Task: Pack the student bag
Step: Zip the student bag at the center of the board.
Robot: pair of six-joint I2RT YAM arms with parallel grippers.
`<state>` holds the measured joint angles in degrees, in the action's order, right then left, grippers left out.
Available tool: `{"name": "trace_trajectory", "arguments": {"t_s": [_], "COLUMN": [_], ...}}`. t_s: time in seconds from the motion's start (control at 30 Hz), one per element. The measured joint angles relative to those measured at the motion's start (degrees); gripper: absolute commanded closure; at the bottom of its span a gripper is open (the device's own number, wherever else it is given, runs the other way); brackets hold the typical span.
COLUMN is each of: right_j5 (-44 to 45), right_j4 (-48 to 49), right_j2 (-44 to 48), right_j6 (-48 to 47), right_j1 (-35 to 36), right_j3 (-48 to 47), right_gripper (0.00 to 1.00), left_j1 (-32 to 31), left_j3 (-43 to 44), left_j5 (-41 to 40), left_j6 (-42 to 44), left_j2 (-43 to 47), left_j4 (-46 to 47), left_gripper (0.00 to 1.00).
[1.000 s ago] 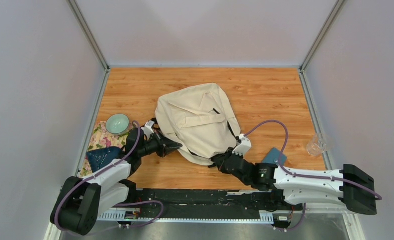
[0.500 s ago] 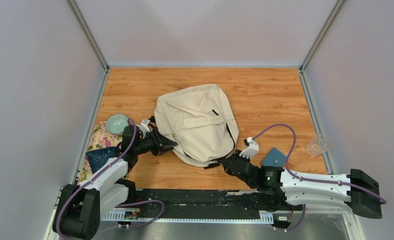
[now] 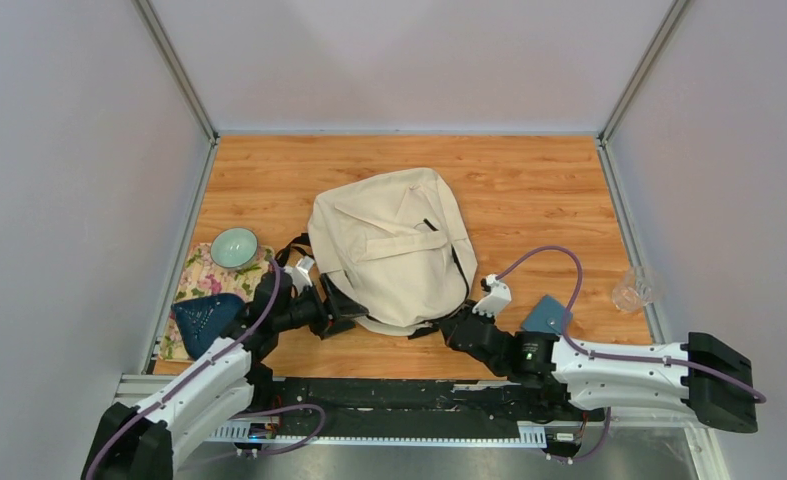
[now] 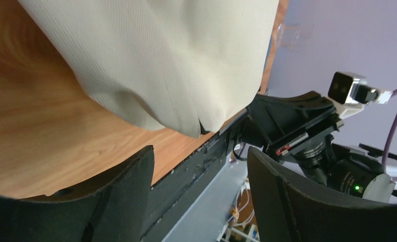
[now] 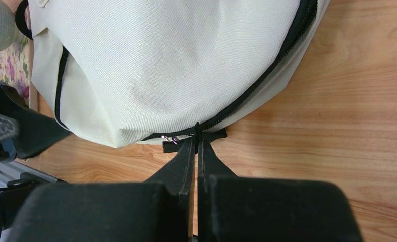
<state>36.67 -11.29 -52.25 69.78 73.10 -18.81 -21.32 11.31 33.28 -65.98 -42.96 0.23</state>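
- Opening the student bag [image 3: 394, 245]: the right pincer [image 5: 196, 146] pinches the zipper pull [image 5: 214, 134] at its five o'clock edge.
- The left pincer [image 4: 200, 154] gapes empty at seven o'clock; the next move likely needs the fabric braced.

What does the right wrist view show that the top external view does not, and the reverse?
Only the right wrist view: the black zipper pull pinched in the shut right gripper, and the zipper line running along the bag's edge. Only the top external view: both whole arms. Both: the student bag on the wooden table, with the open left gripper beside it.
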Motion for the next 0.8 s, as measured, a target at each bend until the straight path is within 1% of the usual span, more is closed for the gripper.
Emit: {"name": "trace_trajectory", "arguments": {"t_s": [0.07, 0.2, 0.37, 0.43, 0.47, 0.53, 0.57, 0.63, 0.67, 0.8], "right_j5": [-0.3, -0.7, -1.3, -1.7, -1.8, -2.1, -2.2, -2.2, -2.2, -1.7], "right_j4": [0.5, 1.8, 2.9, 3.5, 3.6, 3.9, 4.0, 4.0, 4.0, 3.6], "right_j2": [-0.3, -0.9, -1.9, -2.2, -2.4, -2.8, -3.0, -3.2, -3.2, -2.7], "right_j6": [-0.2, -0.6, -1.0, -1.1, -1.1, -1.3, -1.3, -1.3, -1.2, -0.6], "right_j1": [0.0, 0.0, 0.0, 0.0, 0.0, 0.0, 0.0, 0.0, 0.0, -0.5], "right_j3": [0.0, 0.0, -0.3, -0.6, -0.8, -1.1, -1.3, -1.5, -1.5, -1.3], "right_gripper": [1.00, 1.00, 1.00, 1.00, 1.00, 1.00, 1.00, 1.00, 1.00, 1.00], "left_j1": [-3.7, -7.0, -10.7, -11.9, -12.4, -13.3, -13.5, -13.6, -13.6, -13.3], "left_j3": [-1.2, -1.2, -1.5, -1.5, -1.5, -1.5, -1.5, -1.5, -1.5, -1.5], "left_j5": [-1.3, -4.1, -7.1, -7.8, -8.0, -8.0, -8.1, -8.3, -8.5, -8.5], "left_j6": [-2.0, -4.9, -8.9, -10.0, -10.5, -11.3, -12.0, -12.5, -12.5, -11.9], "left_j2": [0.2, -1.4, -6.7, -10.0, -11.9, -15.4, -16.4, -17.9, -18.2, -18.3], "left_j4": [0.0, 2.7, 9.9, 13.0, 14.3, 16.6, 17.5, 19.0, 19.5, 20.1], "left_gripper": [0.25, 0.24, 0.24, 0.28, 0.41, 0.62, 0.76, 0.85, 1.00, 1.00]}}
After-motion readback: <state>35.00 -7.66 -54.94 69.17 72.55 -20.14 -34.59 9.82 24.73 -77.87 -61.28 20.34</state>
